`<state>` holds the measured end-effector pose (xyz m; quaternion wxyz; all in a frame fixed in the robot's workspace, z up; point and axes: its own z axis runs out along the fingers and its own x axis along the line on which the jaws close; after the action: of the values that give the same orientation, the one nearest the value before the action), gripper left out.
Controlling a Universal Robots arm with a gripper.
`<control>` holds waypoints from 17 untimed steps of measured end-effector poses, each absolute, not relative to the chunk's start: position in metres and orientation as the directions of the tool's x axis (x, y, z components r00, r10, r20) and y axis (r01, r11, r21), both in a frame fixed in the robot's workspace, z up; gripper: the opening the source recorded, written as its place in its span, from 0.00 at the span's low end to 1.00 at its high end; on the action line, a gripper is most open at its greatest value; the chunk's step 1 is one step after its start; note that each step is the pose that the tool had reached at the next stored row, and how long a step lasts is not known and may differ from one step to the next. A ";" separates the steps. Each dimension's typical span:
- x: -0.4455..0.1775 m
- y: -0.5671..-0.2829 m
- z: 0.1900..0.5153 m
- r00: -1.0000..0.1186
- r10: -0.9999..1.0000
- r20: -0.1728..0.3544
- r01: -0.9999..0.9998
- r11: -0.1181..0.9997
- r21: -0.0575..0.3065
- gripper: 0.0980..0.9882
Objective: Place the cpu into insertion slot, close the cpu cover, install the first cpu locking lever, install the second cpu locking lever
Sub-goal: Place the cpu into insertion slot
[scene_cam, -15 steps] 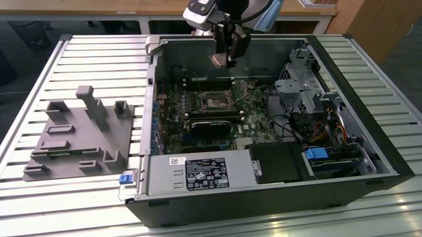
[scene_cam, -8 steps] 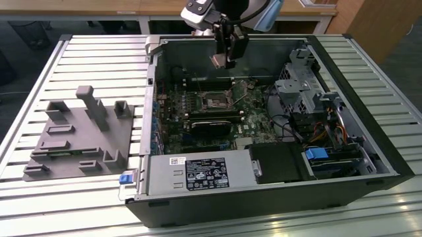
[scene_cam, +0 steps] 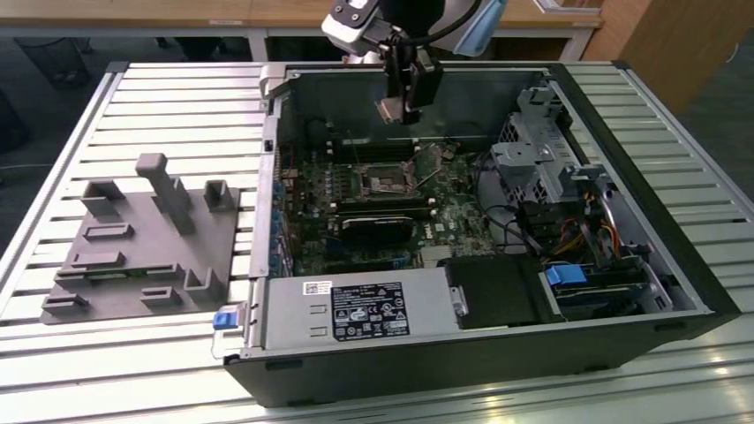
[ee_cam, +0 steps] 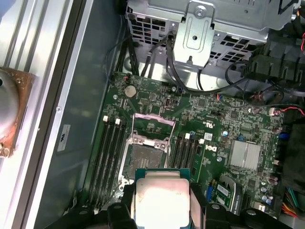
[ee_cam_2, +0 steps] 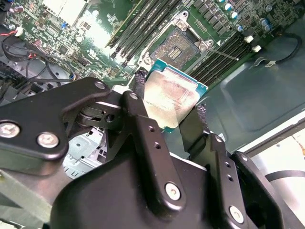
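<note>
Gripper: the gripper (scene_cam: 408,99) hangs over the open computer case (scene_cam: 659,265), at the far side of the case in the exterior view.
Fingers: the two black fingers (ee_cam_2: 143,119) are closed part-way onto opposite edges of the cpu (ee_cam_2: 172,98), nipping it between them; nothing else is in the grip.
Cpu: held up in the air with its silvery face towards both wrist cameras (ee_cam: 161,196), clear of the circuit board (scene_cam: 454,231) and touching nothing but the fingers.
Insertion slot: the insertion slot (ee_cam: 144,156) sits bare on the board with its dark centre uncovered, flanked by long memory slots (ee_cam: 110,152) on either side.
Cpu cover: the cpu cover (ee_cam: 152,125) looks swung back off the slot, standing along the slot's right edge in the exterior view.
Key relation: the slot lies below the cpu and just past its free edge, well apart from it. The chip's edges look roughly square with the socket's rim, though that is a judgement.
Progress: as I read it, the cpu is in hand and not yet seated.
Elsewhere: a grey fixture block (scene_cam: 141,238) rests on the slatted table (scene_cam: 71,371) at the exterior view's left.
</note>
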<state>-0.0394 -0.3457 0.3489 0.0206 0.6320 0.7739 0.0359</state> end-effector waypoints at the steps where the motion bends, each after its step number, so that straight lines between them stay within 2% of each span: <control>1: -0.039 -0.346 0.349 -0.200 0.980 0.014 0.977 0.198 0.082 0.50; 17: -0.039 -0.346 0.344 -0.193 0.981 0.014 0.978 0.192 0.082 0.50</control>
<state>-0.0394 -0.3457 0.3441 0.0207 0.6347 0.7716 0.0359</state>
